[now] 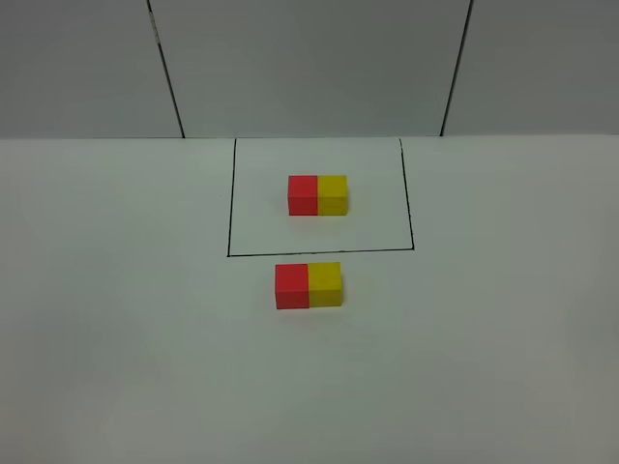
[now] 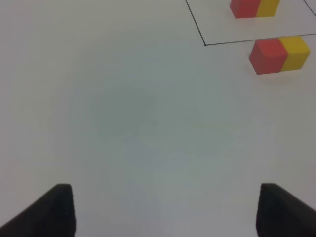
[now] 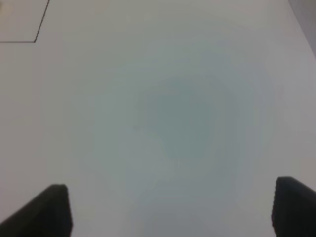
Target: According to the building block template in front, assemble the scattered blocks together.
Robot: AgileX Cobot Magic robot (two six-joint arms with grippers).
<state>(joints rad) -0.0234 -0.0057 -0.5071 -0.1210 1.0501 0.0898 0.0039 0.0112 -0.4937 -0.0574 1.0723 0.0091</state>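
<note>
The template, a red block (image 1: 303,194) joined to a yellow block (image 1: 333,194), sits inside the black outlined square (image 1: 229,208). In front of the square a second red block (image 1: 291,286) touches a second yellow block (image 1: 325,283), red on the left. Both pairs also show in the left wrist view: the template (image 2: 255,7) and the front pair (image 2: 279,53). My left gripper (image 2: 165,210) is open and empty over bare table, well away from the blocks. My right gripper (image 3: 170,207) is open and empty over bare table. Neither arm shows in the exterior view.
The white table (image 1: 126,329) meets a grey panelled wall (image 1: 309,68) at the back. A corner of the black outline (image 3: 35,41) shows in the right wrist view.
</note>
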